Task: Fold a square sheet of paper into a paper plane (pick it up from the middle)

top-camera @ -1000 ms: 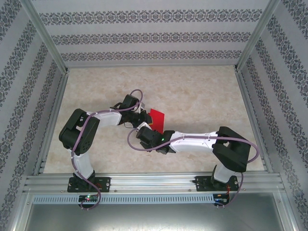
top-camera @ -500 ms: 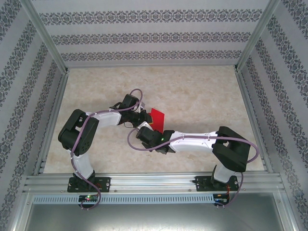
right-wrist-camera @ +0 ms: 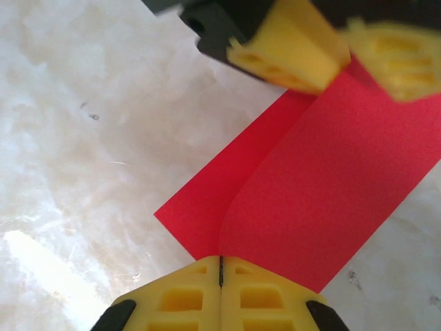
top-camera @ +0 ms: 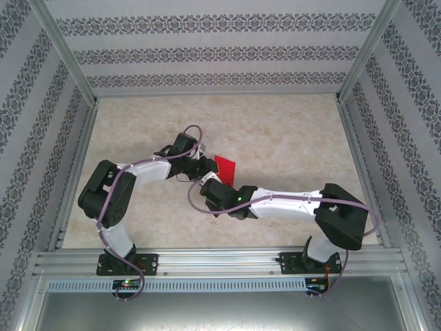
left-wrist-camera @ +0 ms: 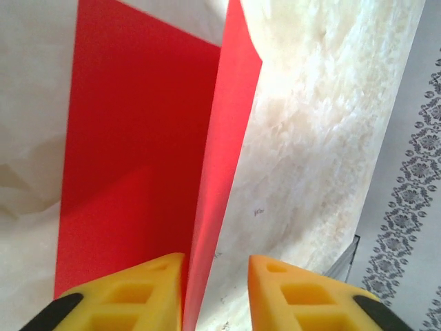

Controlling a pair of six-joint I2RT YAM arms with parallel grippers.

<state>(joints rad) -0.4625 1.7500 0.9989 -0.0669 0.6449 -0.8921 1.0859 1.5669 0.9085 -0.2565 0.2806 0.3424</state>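
Observation:
The square sheet of paper (top-camera: 224, 167) is bright red and lies mid-table, bent over on itself along a soft fold (right-wrist-camera: 324, 172). My right gripper (right-wrist-camera: 220, 265) is shut on the near end of that fold, its yellow fingers pressed together with the paper pinched between them. My left gripper (left-wrist-camera: 217, 276) stands open at the far end. One raised layer of the sheet (left-wrist-camera: 220, 172) runs up beside its left finger (left-wrist-camera: 148, 289), and the right finger (left-wrist-camera: 296, 289) is well clear of it. In the top view the two grippers (top-camera: 205, 164) (top-camera: 215, 182) flank the paper from the left and the near side.
The marble-patterned table (top-camera: 289, 138) is ringed by patterned walls and an aluminium frame (top-camera: 220, 262). Both arms cross the near middle, purple cables (top-camera: 196, 200) looping over them.
My right gripper has closed onto the fold of the paper. My left gripper's fingers have parted. Both arms shifted slightly, the right elbow moving right.

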